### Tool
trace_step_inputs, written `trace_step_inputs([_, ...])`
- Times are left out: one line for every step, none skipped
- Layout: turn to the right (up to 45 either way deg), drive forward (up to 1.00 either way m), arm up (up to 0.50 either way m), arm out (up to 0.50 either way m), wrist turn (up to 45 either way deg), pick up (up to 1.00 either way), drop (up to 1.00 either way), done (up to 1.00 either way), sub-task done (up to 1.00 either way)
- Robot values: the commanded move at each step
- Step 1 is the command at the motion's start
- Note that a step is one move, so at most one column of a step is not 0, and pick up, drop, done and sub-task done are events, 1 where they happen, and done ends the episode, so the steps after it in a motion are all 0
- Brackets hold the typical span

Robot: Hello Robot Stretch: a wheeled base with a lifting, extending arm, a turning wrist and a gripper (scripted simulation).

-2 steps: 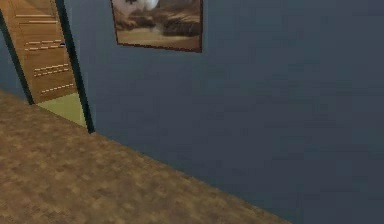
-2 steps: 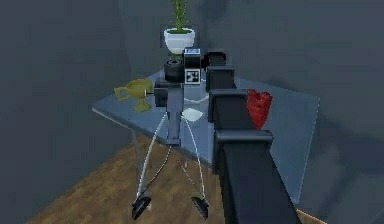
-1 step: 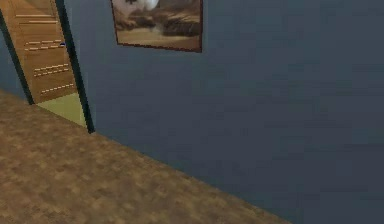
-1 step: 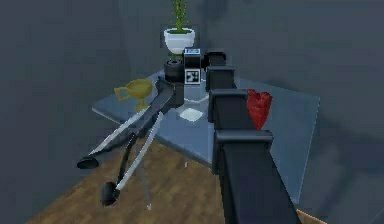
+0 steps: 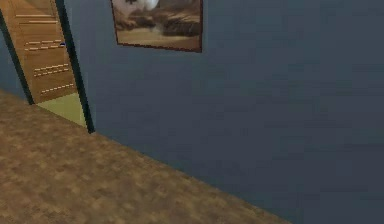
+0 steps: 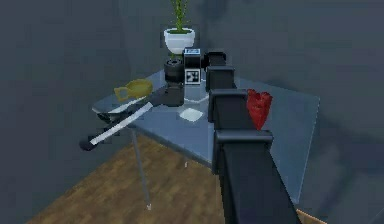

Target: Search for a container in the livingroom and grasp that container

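Nothing legible is showing in either view. The two white squares (image 6: 192, 57) at the far end of the arm (image 6: 245, 160) are carrying black marks, but these are too small to make out as letters or digits. The framed picture (image 5: 158, 22) on the blue wall (image 5: 270, 110) is showing a painted scene, and any lettering on it is too small to tell.

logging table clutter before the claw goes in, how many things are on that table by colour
white: 2, a pot with a green plant and a small flat square
yellow: 1, a low rounded thing
red: 1, a small upright thing
total: 4
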Motion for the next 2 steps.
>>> trace_step_inputs([0.0,0.00,0.00,0.00,45.0,0.00,0.00,0.00,0.00])
trace_step_inputs([0.0,0.00,0.00,0.00,45.0,0.00,0.00,0.00,0.00])
